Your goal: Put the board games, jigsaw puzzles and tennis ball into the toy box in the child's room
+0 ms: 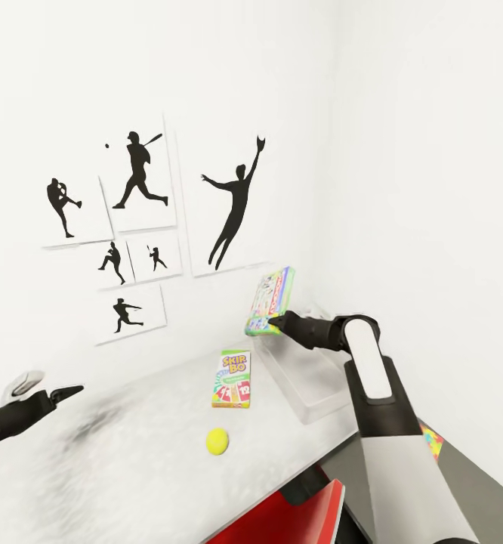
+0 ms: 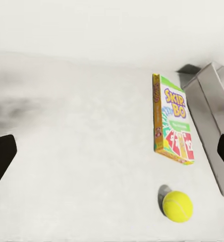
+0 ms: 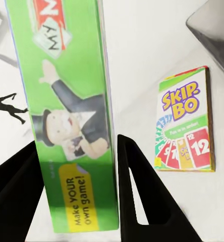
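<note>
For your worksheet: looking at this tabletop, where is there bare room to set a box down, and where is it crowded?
Free: the wide pale stretch of the table between the left gripper and the Skip-Bo box, back to the wall.

Crowded: the right part, where the Skip-Bo box, the tennis ball and the toy box lie close together, with the right gripper holding the green board game above the toy box.

Your left wrist camera looks down on the pale tabletop (image 2: 92,151). A Skip-Bo box (image 2: 173,118) lies flat there — green cover up, its long side close beside the grey wall of the toy box (image 2: 213,116), whether touching you cannot tell. A yellow tennis ball (image 2: 177,205) sits near the box's short end, apart from it. Your dark fingers (image 2: 0,159) show at both edges — spread wide, nothing between them.
</note>
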